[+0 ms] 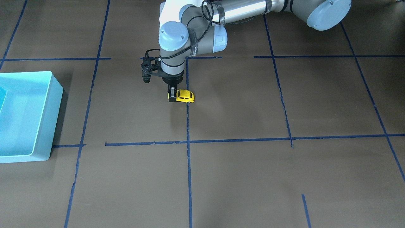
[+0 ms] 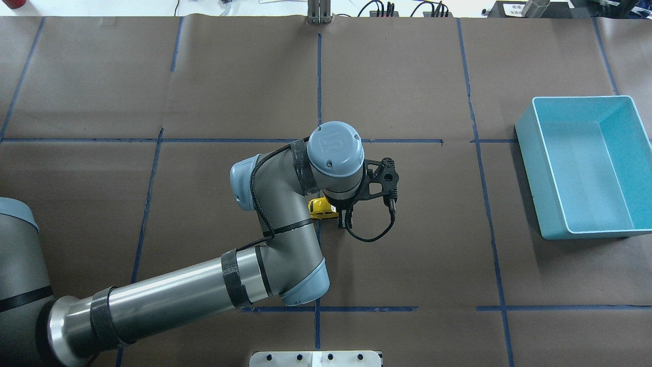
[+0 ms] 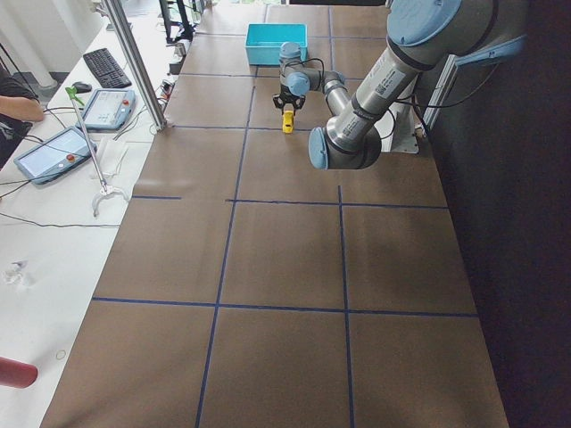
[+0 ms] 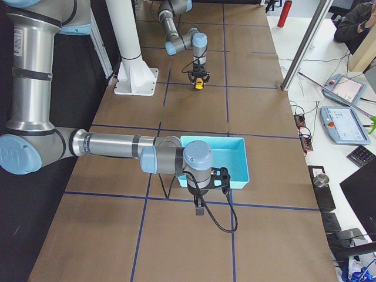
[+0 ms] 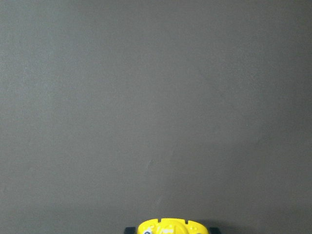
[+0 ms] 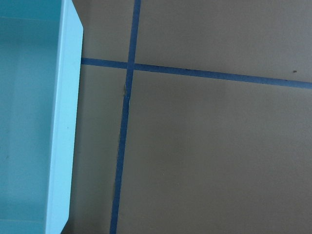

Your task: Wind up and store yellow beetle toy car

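Note:
The yellow beetle toy car (image 1: 185,96) stands on the brown table near the middle, on a blue tape line. It also shows in the overhead view (image 2: 320,208) and at the bottom edge of the left wrist view (image 5: 168,227). My left gripper (image 1: 172,95) points straight down and is shut on one end of the car, with the wheels at table level. My right gripper (image 4: 200,210) hangs above the table just beside the blue bin (image 4: 214,141). It shows only in the exterior right view, so I cannot tell whether it is open or shut.
The blue bin (image 2: 531,173) stands open and empty at the table's right side, far from the car. Its rim shows in the right wrist view (image 6: 66,122). Blue tape lines cross the brown table cover. Operators' tablets lie beyond the far edge.

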